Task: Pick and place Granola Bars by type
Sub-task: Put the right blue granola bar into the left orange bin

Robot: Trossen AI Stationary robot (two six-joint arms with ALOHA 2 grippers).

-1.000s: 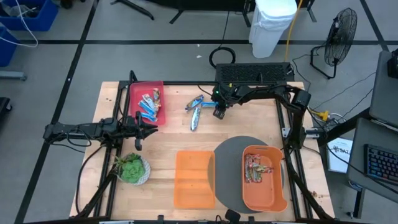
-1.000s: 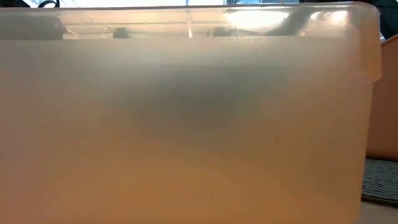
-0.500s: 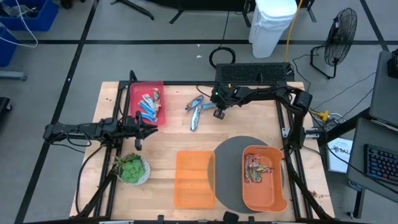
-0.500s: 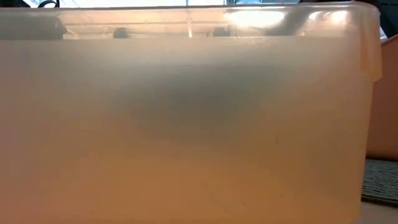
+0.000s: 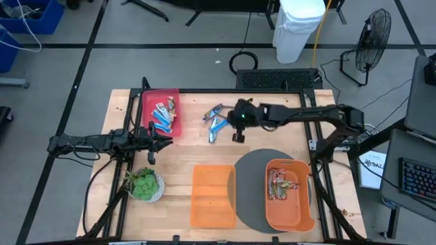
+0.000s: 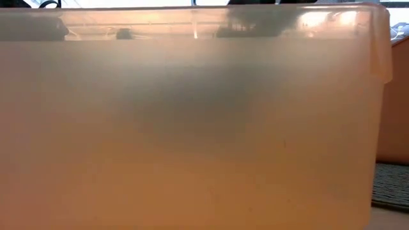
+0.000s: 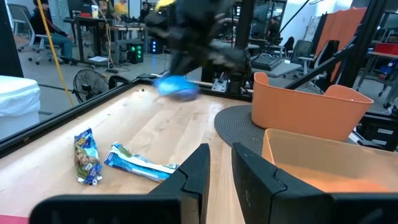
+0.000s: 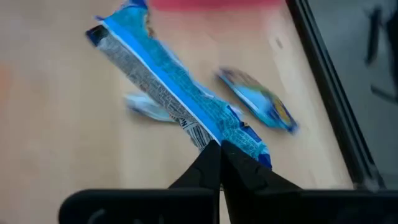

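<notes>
Since a second ago the right gripper [image 8: 219, 149] has pinched shut on a blue bar [image 8: 168, 87] and pulled back over the table. Two more bars [image 5: 215, 112] lie loose beneath; several fill the red tray [image 5: 146, 102] and orange bin [image 5: 300, 214]. Left gripper [image 7: 221, 162], slightly parted and empty, waits beside the tray. An orange tub [image 6: 192, 128] blocks the low view.

Looks like a robotics lab or workshop, honestly. The wooden bench [image 5: 204, 153] sits on a grey taped concrete floor [image 5: 170, 64], with a pedestal fan [image 5: 373, 42] off to its side, a keyboard [image 5: 278, 79] just behind it, and computer desks [image 7: 106, 28] with monitors and office chairs beyond it.
</notes>
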